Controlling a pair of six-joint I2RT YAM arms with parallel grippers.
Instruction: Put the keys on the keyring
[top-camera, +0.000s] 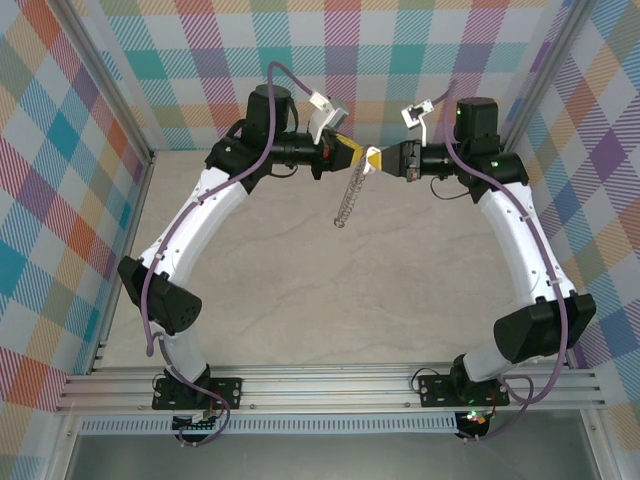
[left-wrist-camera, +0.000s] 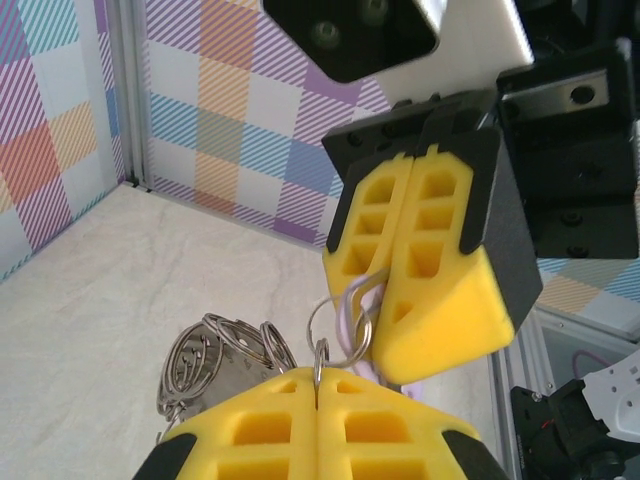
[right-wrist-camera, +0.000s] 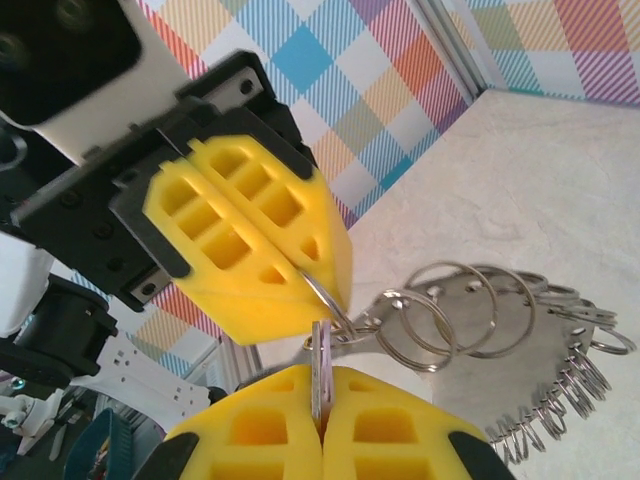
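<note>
Left gripper (top-camera: 350, 153), right gripper (top-camera: 374, 160) tip-to-tip; keyring (top-camera: 349, 198) dangling.

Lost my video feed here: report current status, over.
Left gripper shut on a keyring loop. Right gripper shut on the key. Tip to tip above table, keyring dangling. Nothing in the way.
</note>
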